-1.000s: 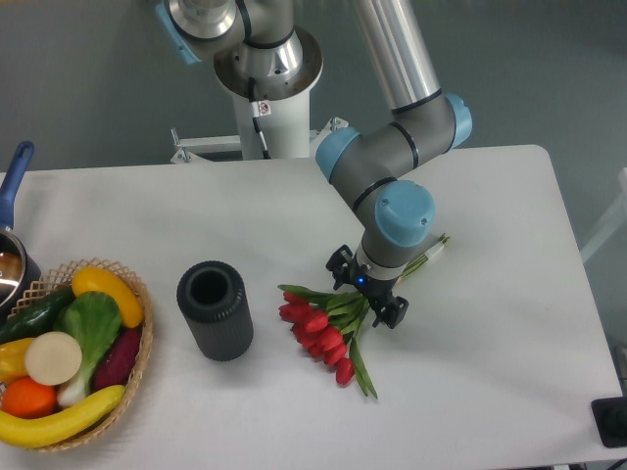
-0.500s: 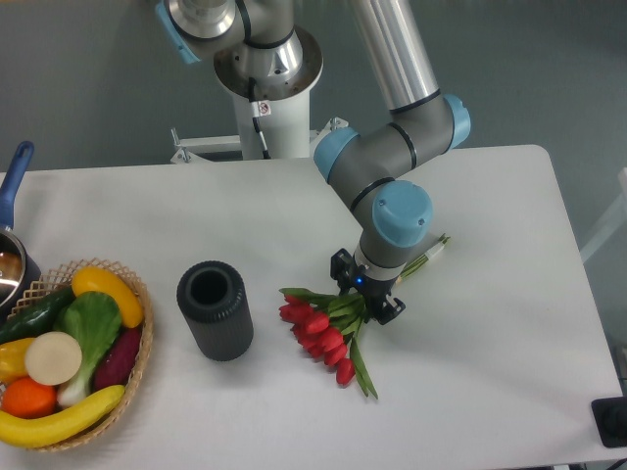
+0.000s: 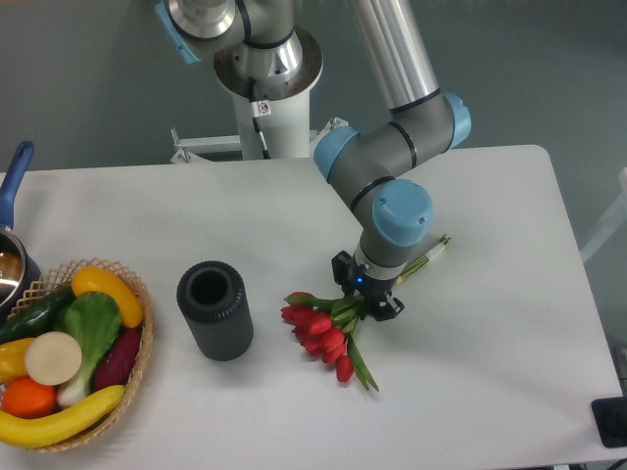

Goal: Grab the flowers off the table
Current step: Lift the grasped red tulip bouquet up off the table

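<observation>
White counter [image 3: 490, 323] fills the room's middle; the flowers [image 3: 328, 331] lie on it right of a black cylinder [image 3: 215, 309]. Hand [image 3: 367, 296] looks narrowed on the stems, so the grasp seems made. Next comes a straight, gentle lift.

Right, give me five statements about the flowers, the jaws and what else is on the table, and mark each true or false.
1. The gripper has its jaws closed on the stems of the flowers. True.
2. The red blooms point toward the dark cylinder. True.
3. The dark cylinder lies on its side. False: it stands upright, its open top facing up.
4. The basket sits at the right edge of the table. False: it is at the left edge.
5. The flowers are inside the cylinder. False: they are beside it, to its right, apart from it.
</observation>
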Robot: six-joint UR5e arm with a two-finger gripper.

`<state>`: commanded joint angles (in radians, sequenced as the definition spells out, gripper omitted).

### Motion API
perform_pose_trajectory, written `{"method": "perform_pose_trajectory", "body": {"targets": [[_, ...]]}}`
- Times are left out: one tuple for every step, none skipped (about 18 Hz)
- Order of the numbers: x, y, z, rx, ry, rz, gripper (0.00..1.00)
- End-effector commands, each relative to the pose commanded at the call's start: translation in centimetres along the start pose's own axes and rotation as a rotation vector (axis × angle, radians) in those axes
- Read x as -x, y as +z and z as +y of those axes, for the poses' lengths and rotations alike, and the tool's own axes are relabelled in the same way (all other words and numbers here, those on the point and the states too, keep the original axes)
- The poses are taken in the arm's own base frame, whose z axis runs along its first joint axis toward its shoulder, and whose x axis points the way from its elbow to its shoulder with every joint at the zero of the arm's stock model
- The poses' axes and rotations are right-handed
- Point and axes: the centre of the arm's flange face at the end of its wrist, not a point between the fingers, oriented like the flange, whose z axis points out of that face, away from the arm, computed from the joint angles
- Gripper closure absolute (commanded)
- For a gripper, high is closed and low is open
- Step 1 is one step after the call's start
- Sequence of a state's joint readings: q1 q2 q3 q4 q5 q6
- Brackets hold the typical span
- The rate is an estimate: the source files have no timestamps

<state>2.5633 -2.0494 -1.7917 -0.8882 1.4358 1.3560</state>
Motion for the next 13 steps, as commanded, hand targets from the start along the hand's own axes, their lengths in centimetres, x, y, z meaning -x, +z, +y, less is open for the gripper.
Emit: {"method": "perform_pose_trajectory", "body": {"targets": [[0.0, -0.1, 0.0, 0.0, 0.0, -0.001, 0.62], [0.1, -0.3, 0.0, -0.001, 0.0, -0.003, 0.62], [0.1, -0.3, -0.1, -0.001, 0.001, -0.004, 0.62], [0.1, -0.5, 0.0, -0.003, 0.004, -0.007, 0.62], [0.3, -0.7, 0.1, -0.004, 0.003, -0.011, 0.62], [0.4, -1.2, 0.1, -0.006, 0.008, -0.021, 0.62], [0.5, -1.6, 0.2, -0.009, 0.007, -0.027, 0.62], [0.7, -2.7, 0.7, -0.014, 0.0, -0.043, 0.62], [0.9, -3.9, 0.9, -0.02, -0.004, -0.066, 0.62], [1.0, -4.8, 0.9, -0.024, -0.004, -0.081, 0.62], [1.1, -5.4, 0.8, -0.027, -0.004, -0.089, 0.62], [1.3, -6.5, 0.7, -0.038, -0.004, -0.107, 0.62], [1.5, -8.0, 1.0, -0.054, -0.011, -0.125, 0.62]]}}
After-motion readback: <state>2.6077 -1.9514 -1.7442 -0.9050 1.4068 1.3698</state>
